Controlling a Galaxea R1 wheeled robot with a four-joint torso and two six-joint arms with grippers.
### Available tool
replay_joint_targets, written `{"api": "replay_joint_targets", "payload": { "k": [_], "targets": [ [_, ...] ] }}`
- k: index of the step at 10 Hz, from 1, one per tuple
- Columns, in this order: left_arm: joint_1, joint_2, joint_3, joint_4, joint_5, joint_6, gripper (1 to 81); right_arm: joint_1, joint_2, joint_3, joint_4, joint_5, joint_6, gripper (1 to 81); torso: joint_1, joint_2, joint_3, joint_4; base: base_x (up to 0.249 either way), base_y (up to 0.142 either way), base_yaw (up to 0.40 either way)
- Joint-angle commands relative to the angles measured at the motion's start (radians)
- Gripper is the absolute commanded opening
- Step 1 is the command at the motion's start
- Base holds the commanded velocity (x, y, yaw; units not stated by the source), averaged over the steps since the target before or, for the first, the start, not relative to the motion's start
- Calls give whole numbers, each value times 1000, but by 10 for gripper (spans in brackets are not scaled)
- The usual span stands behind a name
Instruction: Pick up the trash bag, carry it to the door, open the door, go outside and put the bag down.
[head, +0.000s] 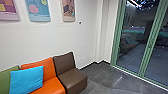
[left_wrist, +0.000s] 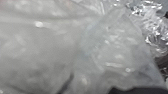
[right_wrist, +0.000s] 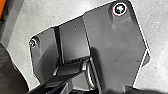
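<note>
One trash bag (left_wrist: 50, 45) — three posters (head: 39, 10)

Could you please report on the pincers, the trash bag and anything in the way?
Pincers: grip unreadable. Trash bag: close before left wrist camera. Possible obstacle: brown seat, left of green-framed glass.

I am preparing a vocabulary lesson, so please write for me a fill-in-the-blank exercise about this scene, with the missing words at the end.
The cushion on the seats is coloured ____.
The brown seat stands directly beside the ____ one.
The frame around the tall glass panels is ____.
The trash bag in the left wrist view is made of see-through ____.

Missing words: blue; orange; green; plastic.
</note>
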Motion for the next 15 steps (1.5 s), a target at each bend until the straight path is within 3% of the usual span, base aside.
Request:
{"api": "replay_joint_targets", "payload": {
  "k": [1,15],
  "targets": [
    [-71,-5,-1,-1,80,-4,10,69,-2,10,-6,-55,-1,811,0,0,0,0,0,0,-265],
    [-73,-5,-3,-1,80,-2,10,64,3,7,-3,-54,0,811,0,0,0,0,0,0,-267]
  ]
}}
